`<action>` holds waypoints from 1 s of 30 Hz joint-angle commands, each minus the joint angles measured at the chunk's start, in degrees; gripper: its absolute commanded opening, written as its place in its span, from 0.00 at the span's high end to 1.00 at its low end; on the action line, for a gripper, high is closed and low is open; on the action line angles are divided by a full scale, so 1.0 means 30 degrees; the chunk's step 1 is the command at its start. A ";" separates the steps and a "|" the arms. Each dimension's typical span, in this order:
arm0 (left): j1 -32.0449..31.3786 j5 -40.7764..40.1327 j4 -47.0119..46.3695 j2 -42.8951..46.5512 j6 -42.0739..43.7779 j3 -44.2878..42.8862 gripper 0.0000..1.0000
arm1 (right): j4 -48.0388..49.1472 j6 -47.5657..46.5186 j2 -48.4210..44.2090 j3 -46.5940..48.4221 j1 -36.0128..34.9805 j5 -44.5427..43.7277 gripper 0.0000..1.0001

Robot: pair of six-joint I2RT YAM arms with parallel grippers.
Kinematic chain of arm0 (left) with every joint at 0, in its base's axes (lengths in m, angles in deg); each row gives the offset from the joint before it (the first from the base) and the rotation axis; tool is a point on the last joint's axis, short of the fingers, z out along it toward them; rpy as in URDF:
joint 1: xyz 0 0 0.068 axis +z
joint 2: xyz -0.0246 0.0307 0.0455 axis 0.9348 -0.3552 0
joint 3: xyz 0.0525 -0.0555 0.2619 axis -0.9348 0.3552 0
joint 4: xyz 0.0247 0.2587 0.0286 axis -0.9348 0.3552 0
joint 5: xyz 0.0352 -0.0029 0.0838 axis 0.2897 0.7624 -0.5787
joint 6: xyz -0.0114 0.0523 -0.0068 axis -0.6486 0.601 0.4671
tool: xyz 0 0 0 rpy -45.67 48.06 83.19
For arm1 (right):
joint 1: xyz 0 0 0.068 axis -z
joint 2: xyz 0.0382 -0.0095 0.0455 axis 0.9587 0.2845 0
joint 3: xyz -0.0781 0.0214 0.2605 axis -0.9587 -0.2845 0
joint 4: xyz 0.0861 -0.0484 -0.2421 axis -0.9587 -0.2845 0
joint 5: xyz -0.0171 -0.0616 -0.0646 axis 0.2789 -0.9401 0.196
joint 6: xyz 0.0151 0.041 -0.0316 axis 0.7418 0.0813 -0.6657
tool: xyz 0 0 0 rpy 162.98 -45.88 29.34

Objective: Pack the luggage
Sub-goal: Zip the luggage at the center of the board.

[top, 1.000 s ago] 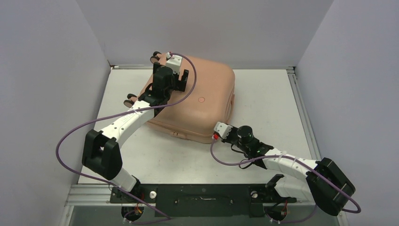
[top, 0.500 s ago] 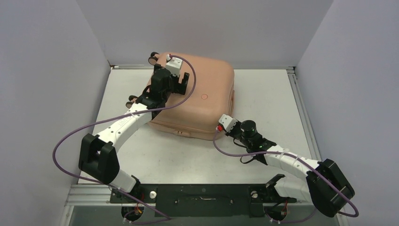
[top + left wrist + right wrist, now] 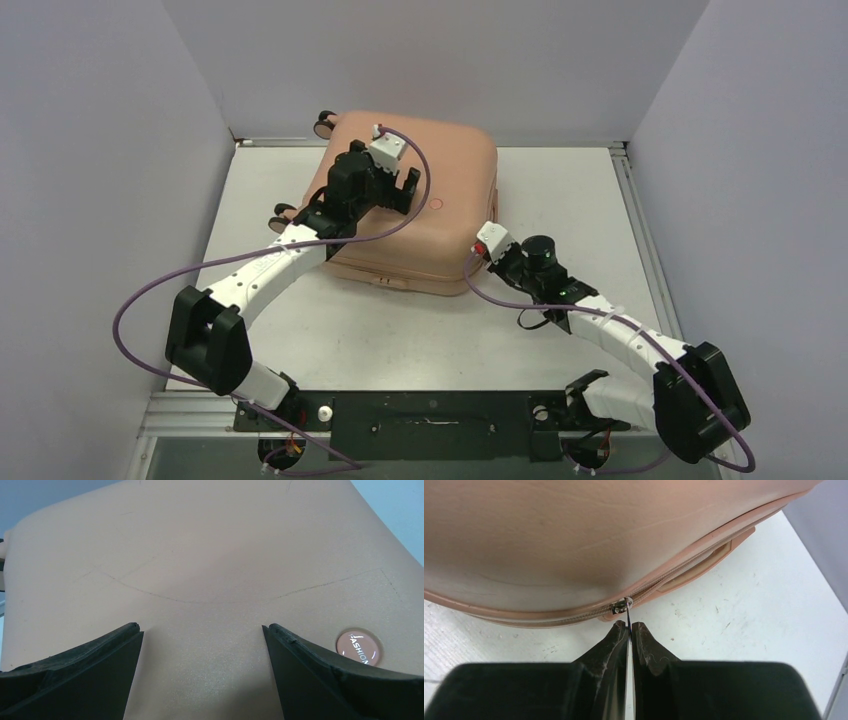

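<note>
**A:** Where is the luggage (image 3: pixel 420 200)?

**B:** It lies flat on the white table (image 3: pixel 580 210) with its lid down and the pink shell facing up. Its caster wheels (image 3: pixel 325 122) stick out on its left side, and the far edge sits close to the back wall.

**A:** And the left gripper (image 3: pixel 400 190)?

**B:** It is over the top shell of the luggage, towards the wheel side. In the wrist view the left gripper (image 3: pixel 200 627) has its two black fingers spread wide, with bare shell (image 3: pixel 210 555) between them and nothing held. The round logo dot (image 3: pixel 359 647) shows just beyond the right-hand finger. I cannot tell whether the fingertips rest on the shell or sit just above it.

**A:** The right gripper?

**B:** The right gripper (image 3: pixel 477 250) is at the near right corner of the luggage, low against its side. Close up, the right gripper (image 3: pixel 629 625) has its fingers pressed together on the thin metal zipper pull (image 3: pixel 623 605), which hangs from the slider on the zipper (image 3: pixel 549 614) between the two shells.

**A:** Anything else along that seam?

**B:** A pink side handle (image 3: pixel 696 570) lies just past the slider, flat against the luggage (image 3: pixel 574 540). I cannot tell which stretch of the zipper is done up.
</note>
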 commanded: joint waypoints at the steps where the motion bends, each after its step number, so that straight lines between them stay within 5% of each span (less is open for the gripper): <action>1: -0.0219 0.0532 0.0507 0.0080 0.0428 0.0412 0.02 | 0.1120 0.0671 -0.0073 0.1306 0.1371 0.1058 0.95; 8: -0.0620 0.1132 0.0546 -0.0446 0.0611 0.0686 0.00 | 0.1215 0.2088 0.0705 0.1723 0.2688 0.2134 0.95; 19: -0.1654 0.2107 0.0802 -0.1089 0.2536 0.1847 0.49 | 0.1642 0.4142 0.2859 0.3568 0.3061 -0.0408 0.95; 30: -0.2121 0.2417 0.1104 -0.1604 0.3205 0.2180 0.78 | 0.2992 0.6848 0.4345 0.4739 0.3954 -0.2435 0.95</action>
